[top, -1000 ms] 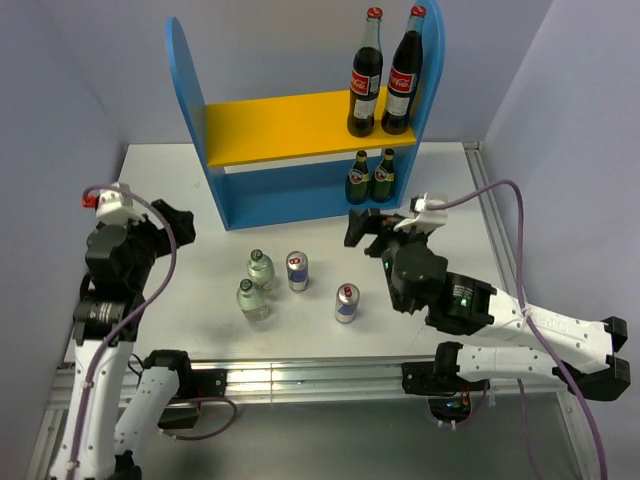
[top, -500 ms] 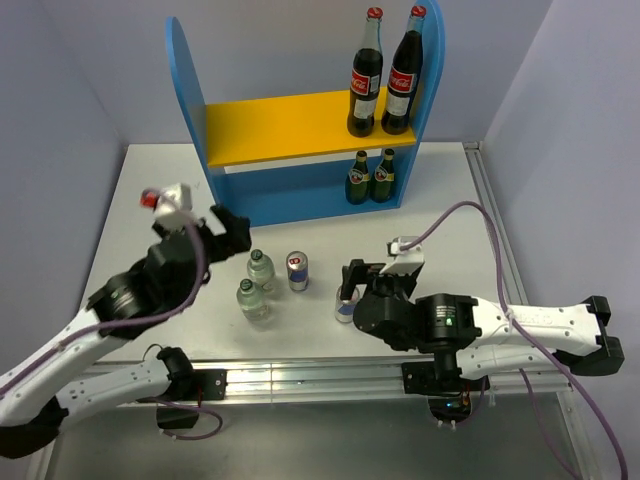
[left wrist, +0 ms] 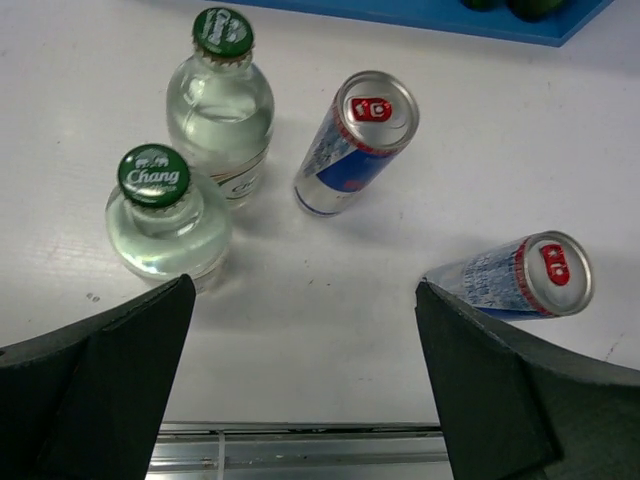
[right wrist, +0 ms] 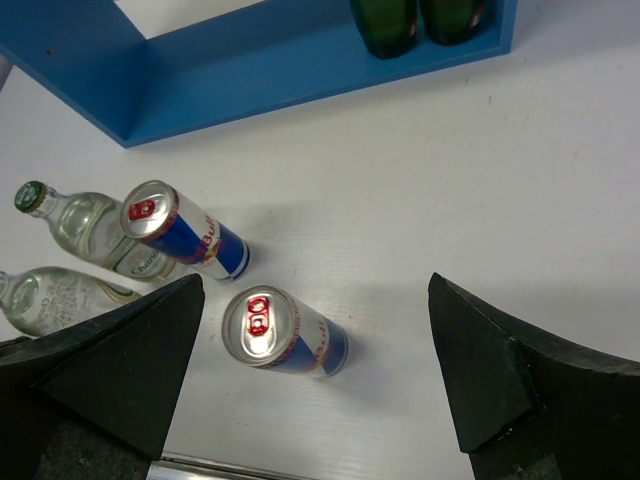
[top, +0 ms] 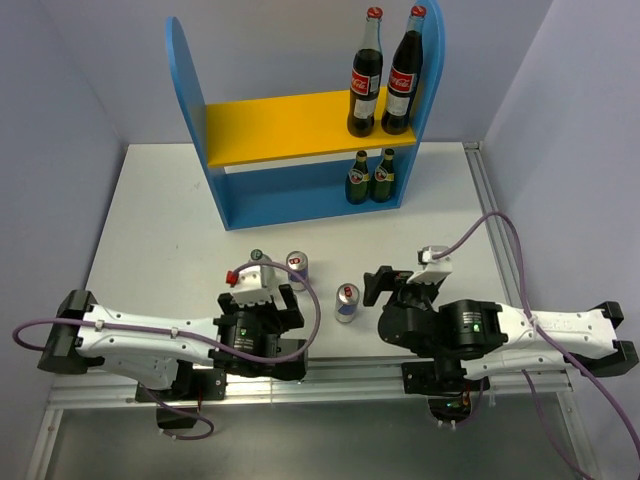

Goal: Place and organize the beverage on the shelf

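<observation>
The blue shelf (top: pixel 230 190) stands at the back. Two cola bottles (top: pixel 366 75) stand on the right end of its yellow board (top: pixel 270 125). Two dark green bottles (top: pixel 370 177) stand on its base below them. On the table in front stand two clear green-capped bottles (left wrist: pixel 220 100) (left wrist: pixel 165 215) and two blue-silver cans (left wrist: pixel 355 140) (left wrist: pixel 520 275). My left gripper (left wrist: pixel 305 370) is open and empty, low at the near side of the clear bottles; in the top view (top: pixel 262 305) it covers one of them. My right gripper (right wrist: pixel 315 370) is open and empty, just right of the nearer can (right wrist: pixel 285 330) (top: pixel 347 302).
The white table (top: pixel 150 220) ends in a metal rail (top: pixel 330 370) close behind both grippers. Both arms lie low along the near edge. The left part of the yellow board and of the shelf's base holds nothing. Grey walls enclose the table.
My left arm has swung from the left side down to the near edge, its gripper now at the near side of the clear bottles. My right gripper has drawn back from the shelf to beside the nearer can.
</observation>
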You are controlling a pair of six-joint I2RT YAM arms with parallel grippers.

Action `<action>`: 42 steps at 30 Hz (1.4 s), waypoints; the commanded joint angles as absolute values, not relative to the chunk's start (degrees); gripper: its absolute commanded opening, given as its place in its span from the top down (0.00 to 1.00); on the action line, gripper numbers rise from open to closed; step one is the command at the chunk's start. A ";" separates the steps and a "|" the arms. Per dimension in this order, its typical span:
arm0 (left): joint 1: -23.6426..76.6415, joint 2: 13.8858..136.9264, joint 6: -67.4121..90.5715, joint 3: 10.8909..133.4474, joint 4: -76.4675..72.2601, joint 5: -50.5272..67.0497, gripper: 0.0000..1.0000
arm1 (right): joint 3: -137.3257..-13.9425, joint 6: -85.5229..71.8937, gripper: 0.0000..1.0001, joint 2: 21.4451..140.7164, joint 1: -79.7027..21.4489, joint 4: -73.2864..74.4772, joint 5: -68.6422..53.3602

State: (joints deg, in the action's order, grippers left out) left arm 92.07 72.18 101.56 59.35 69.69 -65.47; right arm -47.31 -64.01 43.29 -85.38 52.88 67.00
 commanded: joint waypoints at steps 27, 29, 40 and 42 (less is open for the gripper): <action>88.86 63.29 95.47 20.58 24.81 -70.58 0.01 | -42.19 -63.81 0.00 40.60 -86.13 48.96 67.24; 86.76 61.88 88.19 18.03 16.84 -69.96 0.01 | -41.58 -63.20 0.00 40.69 -86.13 48.17 67.06; 77.00 60.99 62.77 11.51 -9.66 -64.08 0.01 | -40.08 -63.63 0.00 41.66 -86.13 47.20 67.06; 74.54 63.10 61.79 11.78 -11.15 -63.37 0.01 | -39.99 -63.72 0.00 41.40 -86.22 47.37 67.15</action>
State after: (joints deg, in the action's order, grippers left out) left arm 77.03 61.17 69.56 11.79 -1.45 -65.14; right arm -40.47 -62.94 41.87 -85.73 48.64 65.43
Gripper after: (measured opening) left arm 0.994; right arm 0.999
